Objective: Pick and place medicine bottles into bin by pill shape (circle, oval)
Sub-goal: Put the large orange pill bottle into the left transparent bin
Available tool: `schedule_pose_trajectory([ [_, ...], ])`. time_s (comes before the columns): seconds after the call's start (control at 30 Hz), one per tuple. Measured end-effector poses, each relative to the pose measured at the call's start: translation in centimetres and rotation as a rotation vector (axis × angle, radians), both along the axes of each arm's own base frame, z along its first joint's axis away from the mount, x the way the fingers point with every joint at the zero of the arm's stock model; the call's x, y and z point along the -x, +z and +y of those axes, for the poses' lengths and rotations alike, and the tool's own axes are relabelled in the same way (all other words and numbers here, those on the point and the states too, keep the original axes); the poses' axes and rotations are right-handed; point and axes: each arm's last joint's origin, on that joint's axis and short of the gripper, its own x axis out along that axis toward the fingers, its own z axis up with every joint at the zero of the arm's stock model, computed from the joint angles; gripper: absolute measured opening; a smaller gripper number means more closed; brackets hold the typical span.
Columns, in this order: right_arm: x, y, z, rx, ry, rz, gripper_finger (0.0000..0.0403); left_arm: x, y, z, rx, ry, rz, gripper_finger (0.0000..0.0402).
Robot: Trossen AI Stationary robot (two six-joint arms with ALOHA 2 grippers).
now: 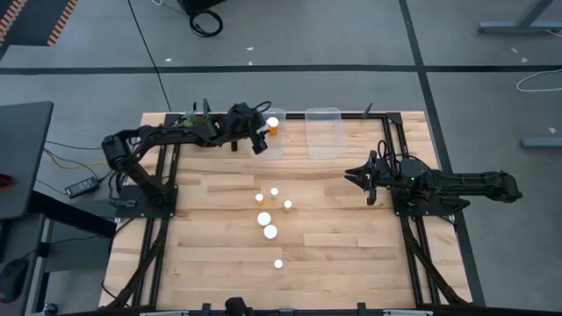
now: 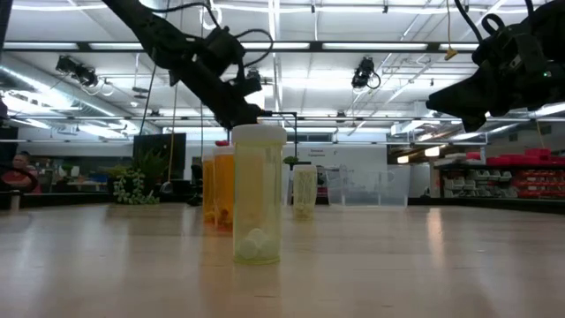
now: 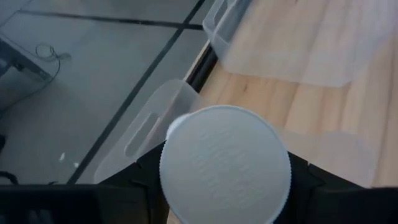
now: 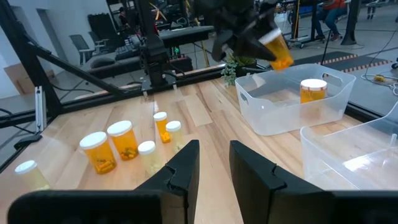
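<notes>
My left gripper [image 1: 261, 140] is shut on an orange medicine bottle [image 4: 278, 51] above the left clear bin [image 1: 272, 145]. The bottle's white cap [image 3: 224, 165] fills the left wrist view. One orange bottle [image 1: 273, 125] stands on its base inside that bin and also shows in the right wrist view [image 4: 313, 90]. Several white-capped bottles [image 1: 268, 219] stand on the table's middle; the nearest of them [image 2: 258, 194] looks pale in the low view. My right gripper [image 1: 356, 175] is open and empty at the table's right, and shows in its own view [image 4: 214, 168]. My left gripper pinches the bottle between its two fingers, just below the cap [image 3: 186, 130], with the cap's top turned back toward the wrist. The orange body [image 4: 280, 56] sticks out past the fingers, tilted downward. The bottle is lifted clear, above the left bin.
A second clear bin [image 1: 323, 132] stands to the right of the first at the table's far edge. A small green plant [image 4: 233, 65] sits to the left of the bins. Black rails [image 1: 391, 140] run along the table's left and right sides.
</notes>
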Motion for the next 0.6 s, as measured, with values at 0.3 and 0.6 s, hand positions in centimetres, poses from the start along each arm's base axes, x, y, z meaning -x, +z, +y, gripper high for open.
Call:
schedule_pose_trajectory([
  [0.3, 0.0, 0.0, 0.0, 0.0, 0.0, 0.0, 0.0095, 0.1, -1.8, 1.1, 0.129, 0.016, -0.022, 0.0202],
  [0.6, 0.0, 0.0, 0.0, 0.0, 0.0, 0.0, 0.0095, -0.5, -0.3, 1.7, 0.141, 0.041, -0.071, 0.0208],
])
